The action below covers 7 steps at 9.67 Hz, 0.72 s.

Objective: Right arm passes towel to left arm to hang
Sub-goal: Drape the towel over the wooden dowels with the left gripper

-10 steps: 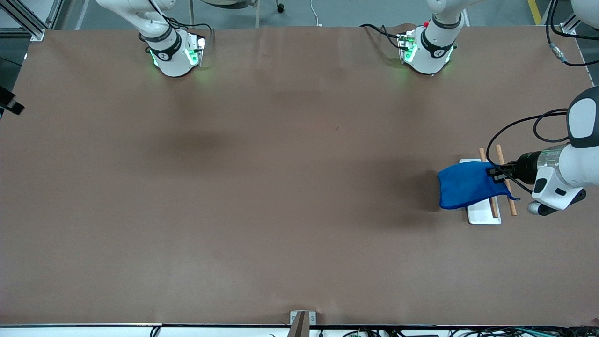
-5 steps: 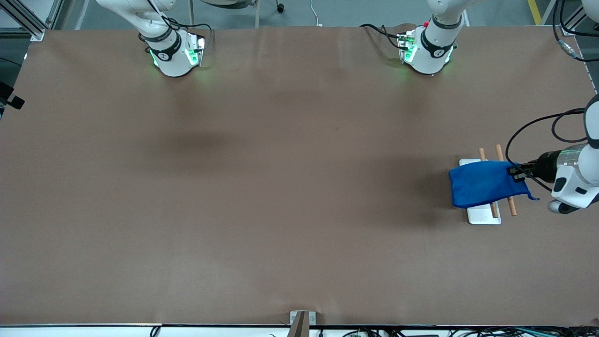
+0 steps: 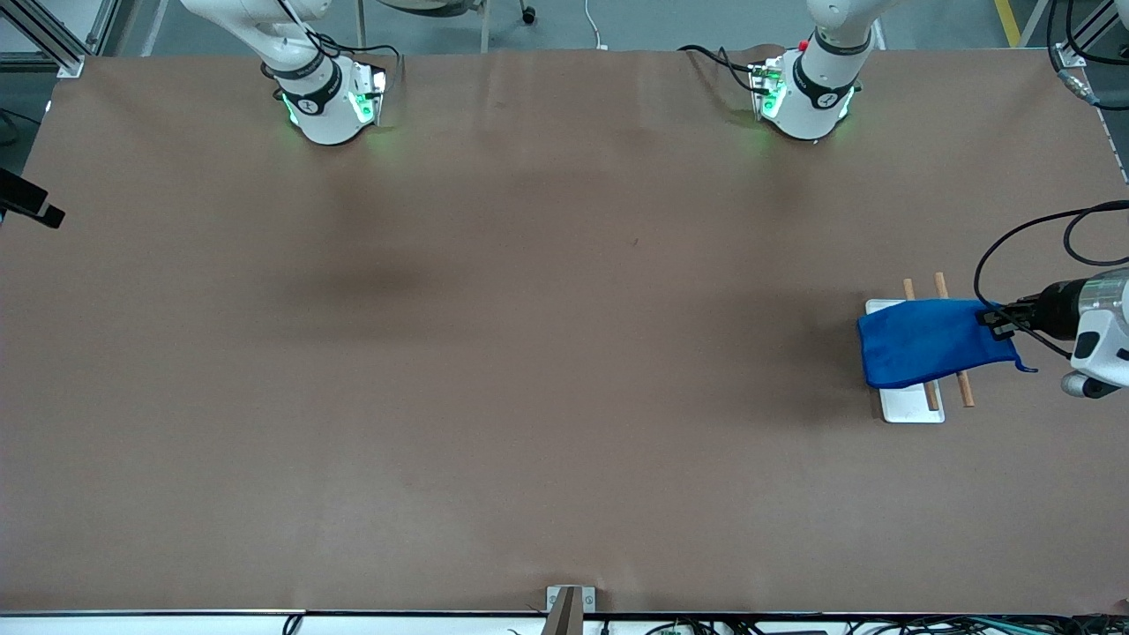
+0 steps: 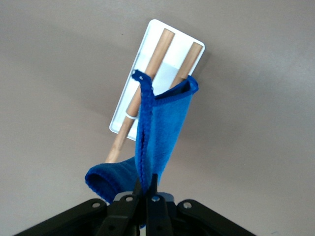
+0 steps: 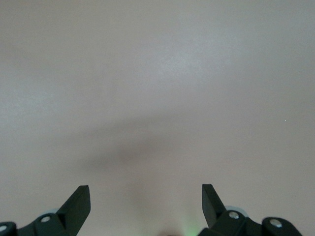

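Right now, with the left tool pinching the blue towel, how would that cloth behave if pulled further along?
Probably floppy: the towel sags from the left tool over the two wooden rods. Likely light, since one pinched edge carries it. It may drag on the rods.

Arms and end effectors, two units.
Left arm (image 3: 1098, 339): reaches in from its own end of the table, wrist pointing steeply down, left end effector (image 3: 995, 319) clamped shut on the towel (image 3: 926, 342). Right arm: waits, right end effector (image 5: 146, 204) in the air over bare table (image 5: 157, 88), fingers (image 5: 78, 204) spread wide, holding nothing.
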Tool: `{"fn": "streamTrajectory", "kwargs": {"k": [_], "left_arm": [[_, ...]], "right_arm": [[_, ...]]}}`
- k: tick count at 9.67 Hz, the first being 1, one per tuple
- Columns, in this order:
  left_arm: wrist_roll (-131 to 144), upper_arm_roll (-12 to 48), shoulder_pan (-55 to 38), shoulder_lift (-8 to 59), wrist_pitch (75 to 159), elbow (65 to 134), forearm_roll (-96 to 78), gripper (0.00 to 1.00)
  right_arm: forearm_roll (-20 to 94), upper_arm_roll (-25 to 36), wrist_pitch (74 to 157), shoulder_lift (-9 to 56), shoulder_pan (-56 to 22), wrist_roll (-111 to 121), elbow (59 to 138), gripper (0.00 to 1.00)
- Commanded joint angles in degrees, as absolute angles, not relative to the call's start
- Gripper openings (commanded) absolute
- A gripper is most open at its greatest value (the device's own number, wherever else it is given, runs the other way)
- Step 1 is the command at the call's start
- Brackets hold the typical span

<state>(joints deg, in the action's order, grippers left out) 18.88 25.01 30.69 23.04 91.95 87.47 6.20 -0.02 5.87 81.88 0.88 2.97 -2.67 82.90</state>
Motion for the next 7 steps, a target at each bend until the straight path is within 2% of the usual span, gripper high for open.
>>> {"fn": "streamTrajectory", "kwargs": {"k": [1,7], "left_arm": [[17.06,25.14,32.86,23.99,92.64,89.03,7.12,0.00],[10.65,25.14,37.26,25.66,93.16,88.77,7.12,0.00]], "right_arm": [[-2.46,5.71,82.00,-0.09,2.46,-1.58,82.88,1.00],[-2.20,5.71,81.30,-0.09,2.46,-2.90,82.97,1.00]]}}
